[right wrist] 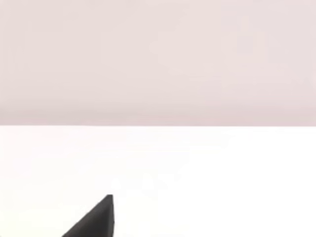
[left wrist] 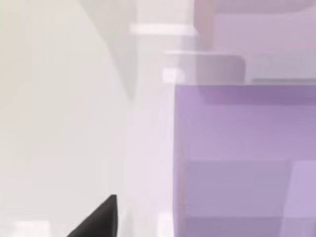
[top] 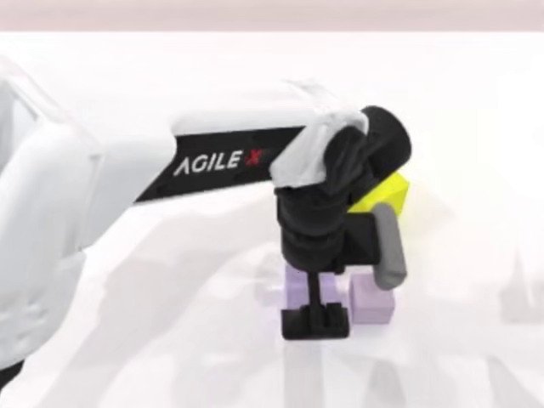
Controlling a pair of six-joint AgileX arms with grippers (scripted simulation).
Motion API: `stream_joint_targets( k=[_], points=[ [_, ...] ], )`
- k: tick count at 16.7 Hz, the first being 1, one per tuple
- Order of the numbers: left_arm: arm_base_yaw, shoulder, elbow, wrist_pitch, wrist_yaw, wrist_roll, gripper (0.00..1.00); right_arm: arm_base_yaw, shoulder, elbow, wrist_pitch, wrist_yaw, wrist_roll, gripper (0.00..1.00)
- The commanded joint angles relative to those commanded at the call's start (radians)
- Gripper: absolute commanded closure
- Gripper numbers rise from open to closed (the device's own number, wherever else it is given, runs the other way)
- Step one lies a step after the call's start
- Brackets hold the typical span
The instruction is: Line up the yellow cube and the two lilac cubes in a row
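White table [top: 127,340] | left pincer [top: 315,321] over lavender cube [top: 297,285], grip unclear | right side open

This is a rendered simulation scene, not a lived-in room: a plain, glossy white table [top: 127,340] fills the top view and ends at a flat, featureless pinkish wall [right wrist: 158,59]. The only things on it are smooth, untextured toy blocks, a yellow cube [top: 389,194] and two lilac cubes [top: 371,299], all in flat colours with soft shadows. A white and black AgileX arm [top: 212,157] reaching in from the left marks it as a robot test bench.
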State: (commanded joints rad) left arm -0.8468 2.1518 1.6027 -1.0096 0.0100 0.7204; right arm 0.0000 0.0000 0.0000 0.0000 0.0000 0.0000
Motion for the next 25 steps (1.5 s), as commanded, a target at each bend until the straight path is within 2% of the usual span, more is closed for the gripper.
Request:
stream_joint_targets(
  k=[6,14,19,25],
  points=[
    [0.016,-0.052,0.137,-0.191,0.000,-0.002,0.00,0.000,0.000,0.000,0.000,0.000,0.000,0.00],
    [0.027,-0.080,0.123,-0.185,-0.002,-0.012,0.00,0.008,0.030,0.030,-0.021,-0.001,-0.002,0.00],
    [0.147,-0.311,-0.087,-0.037,-0.016,-0.100,0.00,0.069,0.290,0.287,-0.195,-0.001,-0.015,0.00],
    [0.373,-0.825,-0.535,0.244,-0.025,-0.273,0.00,0.186,0.891,0.846,-0.556,0.004,-0.044,0.00]
  ],
)
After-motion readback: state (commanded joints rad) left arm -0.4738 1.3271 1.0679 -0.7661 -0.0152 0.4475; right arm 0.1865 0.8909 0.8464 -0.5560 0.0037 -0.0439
